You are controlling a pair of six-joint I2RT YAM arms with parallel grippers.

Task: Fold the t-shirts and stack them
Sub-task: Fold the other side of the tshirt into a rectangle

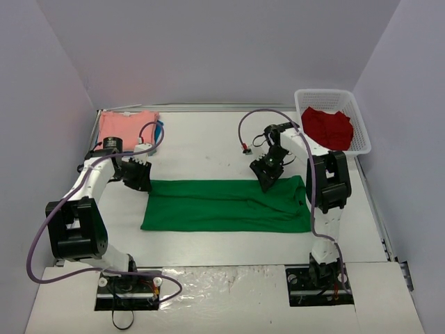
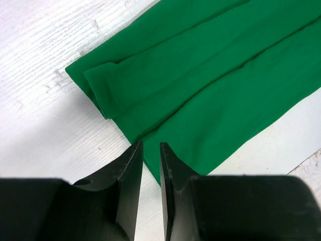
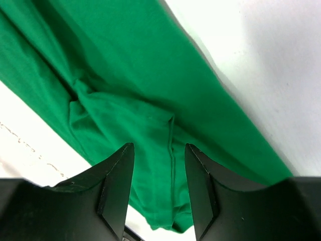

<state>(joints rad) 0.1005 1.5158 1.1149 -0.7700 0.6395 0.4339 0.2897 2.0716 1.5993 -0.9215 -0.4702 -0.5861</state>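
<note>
A bright green t-shirt (image 1: 222, 207) lies folded into a long flat strip across the middle of the table. My left gripper (image 1: 138, 177) hovers at the strip's far left corner. In the left wrist view the green cloth (image 2: 215, 85) shows its layered end, and the left gripper (image 2: 150, 144) has its jaws a narrow gap apart with nothing between them. My right gripper (image 1: 267, 179) is over the strip's far edge near its right end. In the right wrist view that gripper (image 3: 159, 146) stands open just above a seam of the green shirt (image 3: 125, 75), holding nothing.
A salmon-pink shirt (image 1: 126, 129) lies folded at the back left, with a sliver of teal-blue cloth (image 1: 160, 129) at its right side. A white mesh basket (image 1: 322, 92) at the back right holds a red shirt (image 1: 327, 127). Walls close in on three sides.
</note>
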